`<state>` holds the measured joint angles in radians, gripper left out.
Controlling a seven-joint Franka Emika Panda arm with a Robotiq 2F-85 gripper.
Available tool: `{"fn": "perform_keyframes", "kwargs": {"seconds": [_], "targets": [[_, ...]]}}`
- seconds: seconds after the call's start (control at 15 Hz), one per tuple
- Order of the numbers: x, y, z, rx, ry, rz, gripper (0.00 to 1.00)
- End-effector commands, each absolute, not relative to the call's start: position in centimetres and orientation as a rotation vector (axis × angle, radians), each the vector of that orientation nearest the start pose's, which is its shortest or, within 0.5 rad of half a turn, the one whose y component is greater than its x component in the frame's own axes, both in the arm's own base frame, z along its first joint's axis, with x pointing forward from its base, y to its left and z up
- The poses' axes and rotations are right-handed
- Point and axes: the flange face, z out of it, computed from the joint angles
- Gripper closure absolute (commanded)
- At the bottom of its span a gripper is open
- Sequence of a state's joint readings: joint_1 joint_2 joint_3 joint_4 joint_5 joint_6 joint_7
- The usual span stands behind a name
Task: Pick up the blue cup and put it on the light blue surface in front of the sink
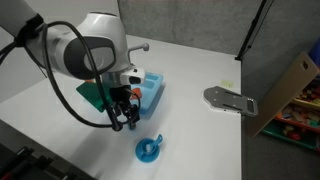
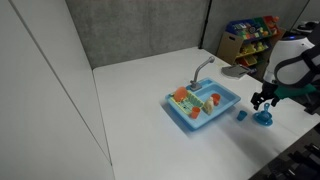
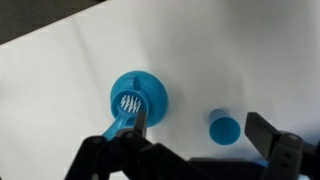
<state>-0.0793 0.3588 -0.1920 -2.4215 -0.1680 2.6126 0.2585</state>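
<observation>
Wrist view: blue cup (image 3: 224, 128) stands mouth-up on the table, apart from the blue dish (image 3: 138, 98).
Exterior views: cup seen in only one, between the sink (image 2: 205, 105) and the table's arm-side edge.
Jaws: gripper (image 3: 195, 120) spread wide, empty, well above the table.

A white tabletop (image 2: 140, 122) is seen carrying the sink (image 2: 205, 105) near its middle; the blue cup (image 2: 241, 115) is set just right of it, apart; a round blue dish (image 2: 263, 119) is placed further right; a grey flat piece (image 1: 230, 99), possibly metal, is laid well apart.
</observation>
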Motion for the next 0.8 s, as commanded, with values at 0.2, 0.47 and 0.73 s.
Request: {"fn": "perform_keyframes", "kwargs": {"seconds": [0.2, 0.47, 0.73], "targets": [[47.2, -12.2, 12.7, -3.214, 0.521, 0.208, 0.0], [48.4, -11.3, 11.1, -3.222, 0.436, 0.158, 0.0], [49.1, -10.8, 9.5, -3.23, 0.339, 0.108, 0.0]]}}
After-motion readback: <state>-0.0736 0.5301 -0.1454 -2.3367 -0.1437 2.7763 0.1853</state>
